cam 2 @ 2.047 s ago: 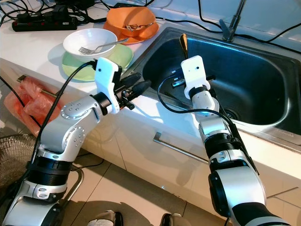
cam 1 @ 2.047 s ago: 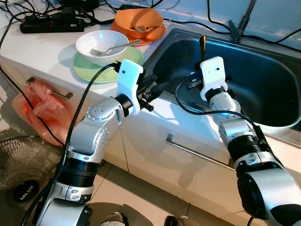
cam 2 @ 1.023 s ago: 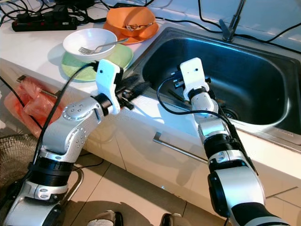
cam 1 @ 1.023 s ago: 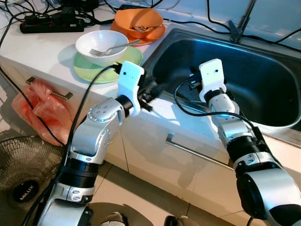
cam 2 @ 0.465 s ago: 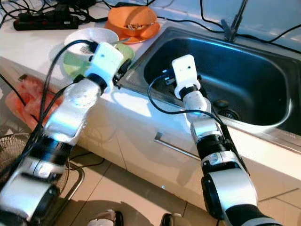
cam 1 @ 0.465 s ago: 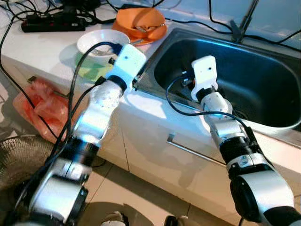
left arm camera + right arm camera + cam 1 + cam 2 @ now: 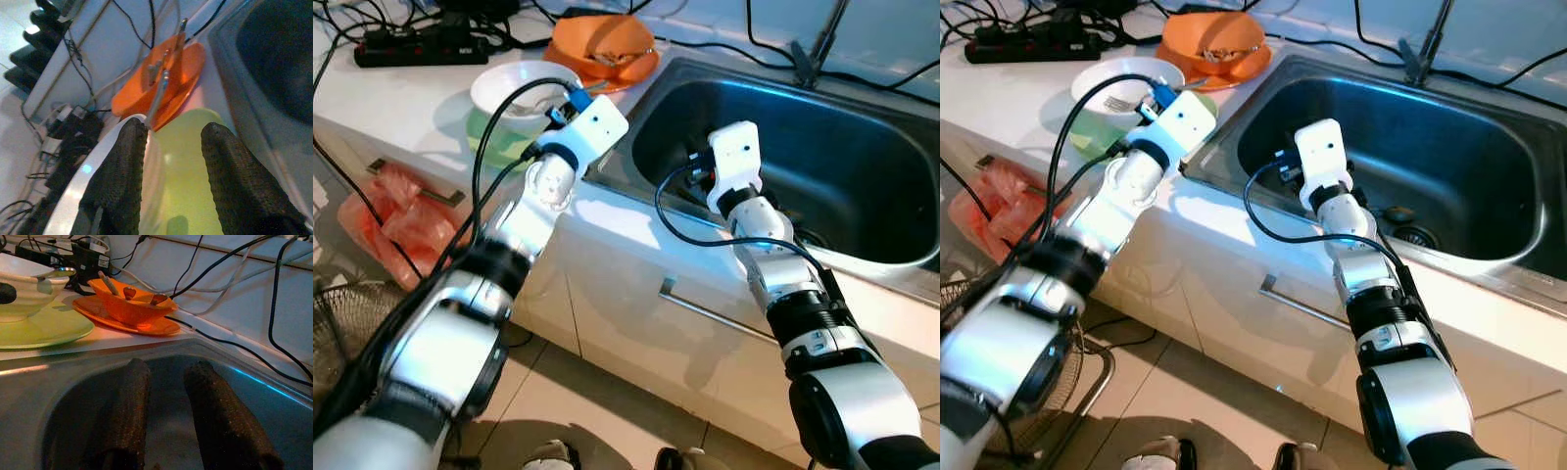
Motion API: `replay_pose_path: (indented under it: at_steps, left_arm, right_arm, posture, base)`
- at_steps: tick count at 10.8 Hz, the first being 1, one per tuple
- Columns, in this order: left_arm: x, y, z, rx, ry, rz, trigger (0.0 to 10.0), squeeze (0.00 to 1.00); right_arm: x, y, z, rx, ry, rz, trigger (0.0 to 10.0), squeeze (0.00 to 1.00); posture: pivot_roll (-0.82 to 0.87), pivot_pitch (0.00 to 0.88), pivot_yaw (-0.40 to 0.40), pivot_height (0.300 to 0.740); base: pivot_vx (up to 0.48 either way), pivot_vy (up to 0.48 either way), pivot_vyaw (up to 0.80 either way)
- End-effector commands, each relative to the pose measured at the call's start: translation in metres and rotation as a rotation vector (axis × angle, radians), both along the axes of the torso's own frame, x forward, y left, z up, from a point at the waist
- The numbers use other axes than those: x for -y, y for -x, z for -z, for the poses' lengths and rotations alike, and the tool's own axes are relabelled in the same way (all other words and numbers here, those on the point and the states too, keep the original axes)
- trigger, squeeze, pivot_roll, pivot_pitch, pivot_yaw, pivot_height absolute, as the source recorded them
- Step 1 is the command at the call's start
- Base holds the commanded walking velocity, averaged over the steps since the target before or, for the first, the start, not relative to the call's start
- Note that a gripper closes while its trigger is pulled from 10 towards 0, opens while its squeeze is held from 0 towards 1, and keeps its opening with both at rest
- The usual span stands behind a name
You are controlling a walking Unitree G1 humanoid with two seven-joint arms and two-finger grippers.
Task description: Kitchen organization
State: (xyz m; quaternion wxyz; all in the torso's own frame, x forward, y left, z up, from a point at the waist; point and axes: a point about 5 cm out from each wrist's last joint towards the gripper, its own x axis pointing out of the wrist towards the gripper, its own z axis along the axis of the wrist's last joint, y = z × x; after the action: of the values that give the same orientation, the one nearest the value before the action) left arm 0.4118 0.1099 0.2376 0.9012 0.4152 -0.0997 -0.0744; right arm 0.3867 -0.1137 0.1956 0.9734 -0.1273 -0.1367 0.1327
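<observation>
L gripper [image 7: 168,161] is reaching over the counter w/ fingers parted, one finger [image 7: 122,166] lying against the white bowl [image 7: 514,86] rim, nothing clamped. Bowl is sitting on the green plate [image 7: 188,161], fork [image 7: 1116,102] inside. Orange bowl [image 7: 132,301] on orange plate [image 7: 164,327] is standing behind, near sink [image 7: 862,157] corner. R gripper [image 7: 166,406] is held level above the sink, fingers apart, holding nothing.

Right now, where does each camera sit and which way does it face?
Head, both eyes: looking down at the counter and sink; both silver arms show.
Left wrist: along the left gripper, open, at the white bowl and green plate.
Right wrist: along the right gripper, open, above the sink.
Shared: the orange bowl.
</observation>
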Motion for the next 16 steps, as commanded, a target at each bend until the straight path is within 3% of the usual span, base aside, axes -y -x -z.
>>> replay_pose_path:
  at_steps: [1, 4, 10, 12, 14, 16]
  left_arm:
    - [0.003, -0.003, -0.006, 0.040, -0.032, -0.008, 10.0, 0.00]
    - [-0.007, -0.008, -0.002, 0.020, -0.056, -0.082, 10.0, 0.00]
    - [-0.035, -0.009, 0.005, -0.008, 0.007, -0.193, 10.0, 0.00]
    - [-0.042, -0.008, 0.014, -0.082, 0.159, -0.202, 10.0, 0.00]
    - [-0.048, -0.007, 0.016, -0.121, 0.254, -0.198, 10.0, 0.00]
    - [-0.055, -0.004, 0.004, -0.087, 0.283, -0.182, 10.0, 0.00]
  right_arm:
    - [0.002, 0.001, 0.000, -0.003, -0.013, 0.000, 10.0, 0.00]
    - [0.003, 0.003, 0.000, -0.001, -0.014, 0.005, 10.0, 0.00]
    - [0.006, 0.003, 0.001, -0.013, -0.008, 0.014, 10.0, 0.00]
    - [0.006, 0.003, 0.001, -0.015, -0.006, 0.013, 10.0, 0.00]
    - [0.007, 0.003, 0.001, -0.016, -0.005, 0.015, 10.0, 0.00]
    - [0.007, 0.003, 0.001, -0.020, -0.003, 0.014, 10.0, 0.00]
  posture:
    - [0.07, 0.107, -0.007, 0.740]
    - [0.05, 0.103, -0.002, 0.740]
    - [0.07, 0.110, -0.012, 0.740]
    - [0.08, 0.118, -0.019, 0.740]
    - [0.08, 0.123, -0.022, 0.740]
    - [0.09, 0.128, -0.028, 0.740]
  base:
    - [0.000, 0.000, 0.00]
    - [0.000, 0.000, 0.00]
    - [0.000, 0.000, 0.00]
    - [0.000, 0.000, 0.00]
    - [0.000, 0.000, 0.00]
    - [0.000, 0.000, 0.00]
